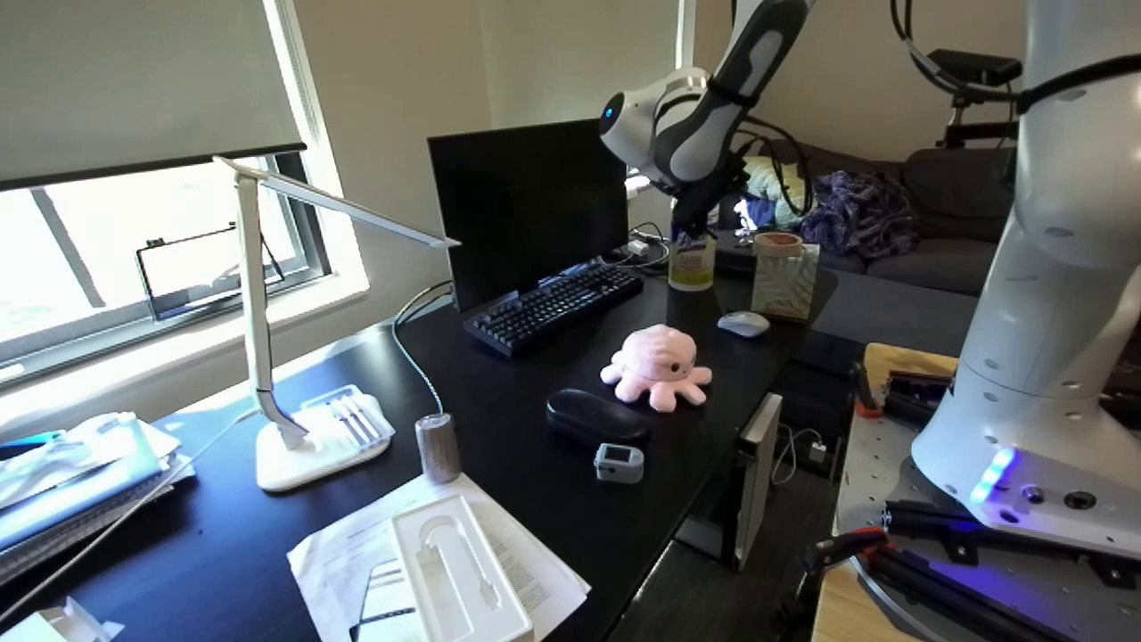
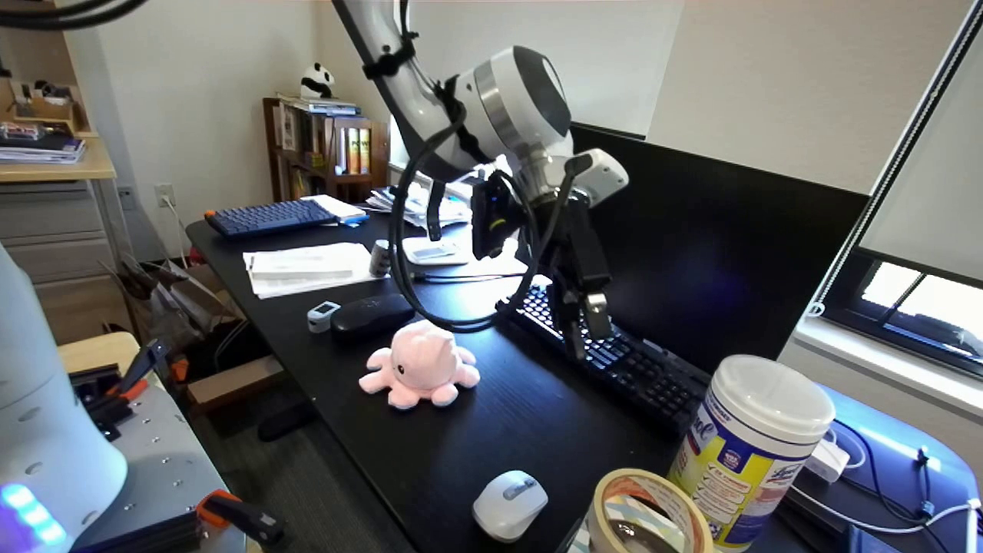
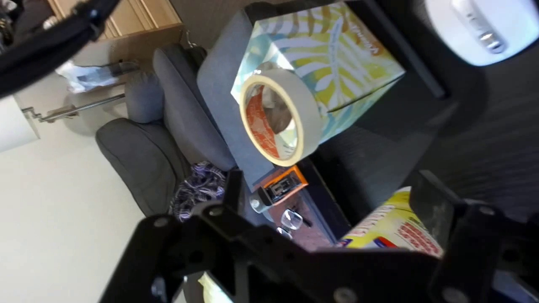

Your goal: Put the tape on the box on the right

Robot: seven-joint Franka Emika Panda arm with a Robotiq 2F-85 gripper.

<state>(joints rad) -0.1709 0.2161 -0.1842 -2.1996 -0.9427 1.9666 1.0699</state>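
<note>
The tape, a pale ring-shaped roll, lies on top of the box at the far end of the desk. In the wrist view, the tape rests on one end of the leaf-patterned box. In an exterior view, the tape shows at the bottom edge and the box is mostly hidden. My gripper is open and empty, its fingers wide apart, and does not touch the tape. In both exterior views the gripper hangs above the desk; it also shows over the keyboard.
A wipes canister stands beside the box. A white mouse lies in front of it. A pink plush octopus, a black case and a keyboard lie on the desk. A monitor stands behind the keyboard.
</note>
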